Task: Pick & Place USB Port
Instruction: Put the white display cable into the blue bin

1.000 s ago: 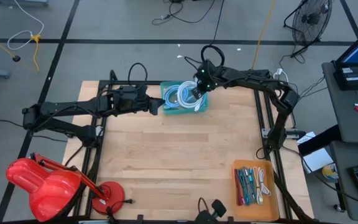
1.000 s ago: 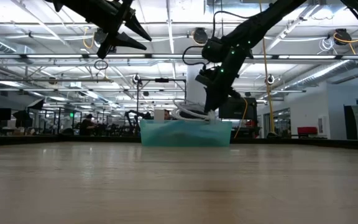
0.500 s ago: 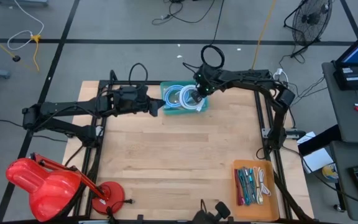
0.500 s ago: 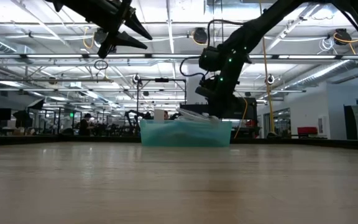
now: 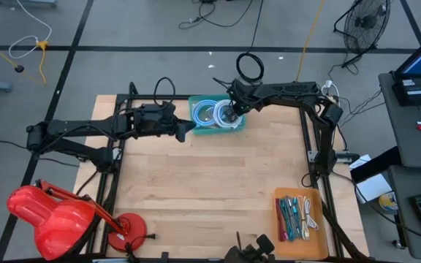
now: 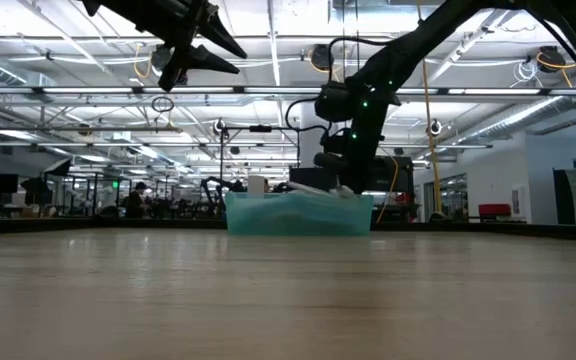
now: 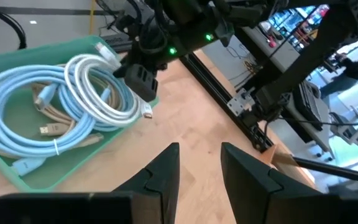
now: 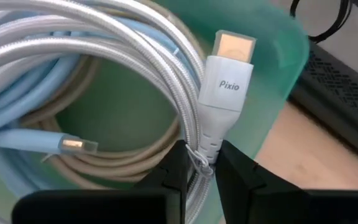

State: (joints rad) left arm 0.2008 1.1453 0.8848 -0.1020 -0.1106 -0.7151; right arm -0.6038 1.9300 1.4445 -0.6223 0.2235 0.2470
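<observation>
My right end effector (image 8: 196, 163) is pinching the white braided cable (image 8: 104, 43) just below its plug (image 8: 225, 93), the fingers (image 8: 166, 174) pressed against the cord on either side. That puts me, I judge, at the place step: the cable has just been lowered into the bin but is not yet let go. The plug stands up right in front of the fingers, its metal tip pointing away from me, while the coil of the cable lies in the green bin (image 5: 216, 126) among pale blue (image 7: 17, 93) and beige cables (image 7: 48, 124). The bin sits at the far edge of the bench (image 5: 196, 190).

Next, I think, comes opening the fingers so the cable stays in the bin.

My left end effector (image 7: 197, 165) hovers above the bench just beside the bin, its fingers spread and holding nothing.
</observation>
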